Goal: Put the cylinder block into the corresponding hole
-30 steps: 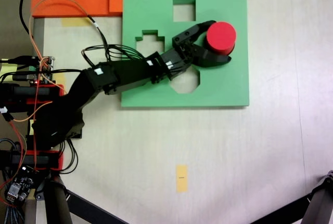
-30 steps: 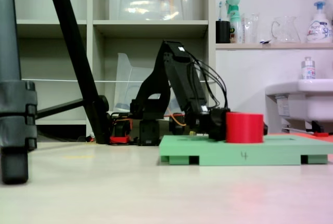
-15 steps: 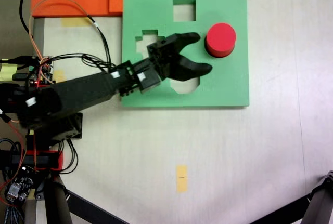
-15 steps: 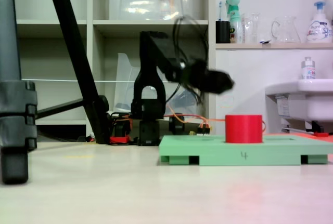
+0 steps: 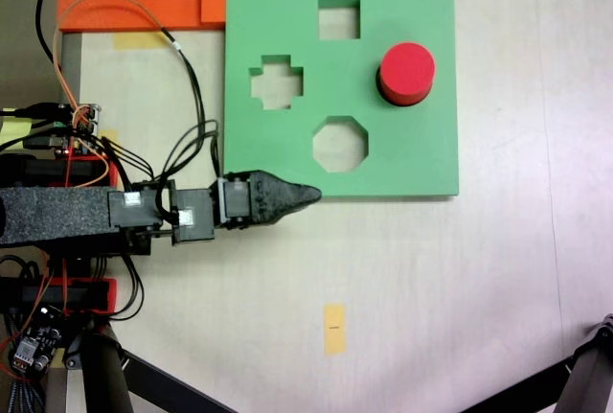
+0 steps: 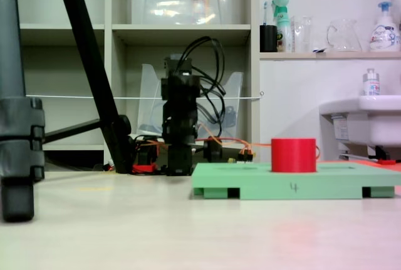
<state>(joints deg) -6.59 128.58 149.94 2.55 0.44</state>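
The red cylinder (image 5: 405, 74) is standing upright in the green board's (image 5: 421, 159) round hole, well apart from the fingers (image 5: 308, 195), which are looking closed beside the board's lower edge.

short red foam cylinder block (image 5: 406, 73) standing in round hole of square green foam board (image 5: 421, 159), right part | black gripper (image 5: 305, 196) off board, just beside its lower-left edge

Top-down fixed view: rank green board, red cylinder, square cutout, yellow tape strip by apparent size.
1. Green board, by far the largest.
2. Red cylinder.
3. Square cutout, slightly smaller than the cylinder; close, and the cylinder stands nearer the camera.
4. Yellow tape strip.
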